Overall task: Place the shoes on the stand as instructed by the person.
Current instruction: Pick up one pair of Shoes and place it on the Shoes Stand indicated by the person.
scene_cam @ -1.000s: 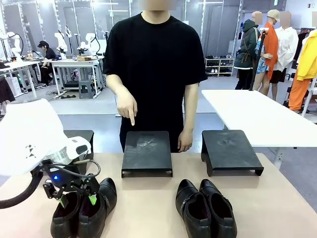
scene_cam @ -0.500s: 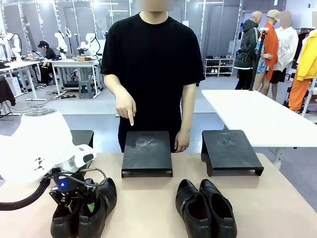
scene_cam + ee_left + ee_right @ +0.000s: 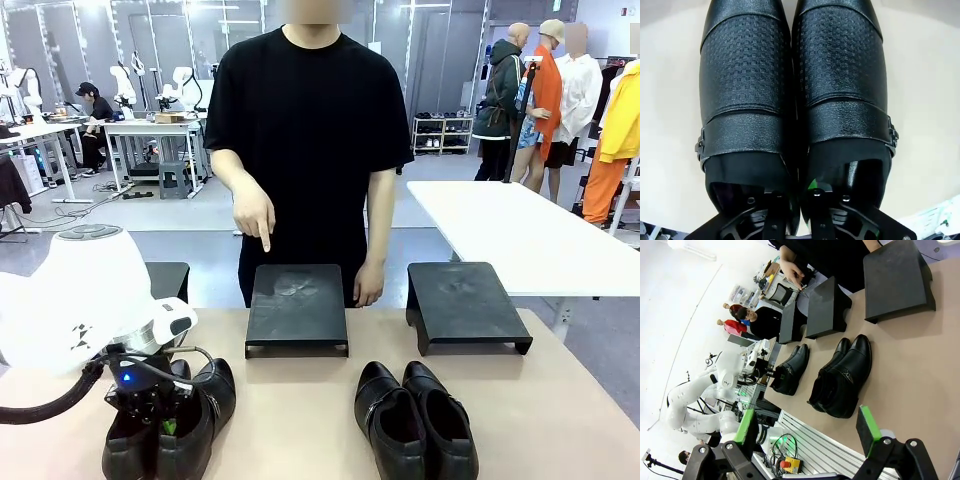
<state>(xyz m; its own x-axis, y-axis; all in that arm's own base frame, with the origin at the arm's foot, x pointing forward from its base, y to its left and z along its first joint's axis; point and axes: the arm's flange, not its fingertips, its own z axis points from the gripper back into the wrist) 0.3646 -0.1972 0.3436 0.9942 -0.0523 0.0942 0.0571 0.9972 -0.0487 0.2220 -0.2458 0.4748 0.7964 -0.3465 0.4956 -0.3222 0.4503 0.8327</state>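
Two pairs of glossy black shoes stand near the table's front edge. My left gripper (image 3: 160, 415) has come down on the left pair (image 3: 205, 435), with one finger inside each shoe. It is shut on their two adjoining inner walls (image 3: 796, 192). The right pair (image 3: 415, 420) stands untouched right of centre. The person (image 3: 310, 130) stands at the far side, one hand (image 3: 258, 215) pointing a finger down at the middle stand (image 3: 297, 305). My right gripper (image 3: 807, 425) hangs open high above the table, nothing between its fingers.
Three low black stands line the far edge: the left stand (image 3: 170, 275) partly behind my left arm, the middle one, and the right stand (image 3: 465, 300). Bare tabletop (image 3: 300, 420) lies between the pairs. A white table (image 3: 520, 230) stands beyond, on the right.
My left gripper has dropped lower into the left pair's openings, and its fingers have closed on the inner walls. The shoes, the right arm and the person's pointing hand have not moved.
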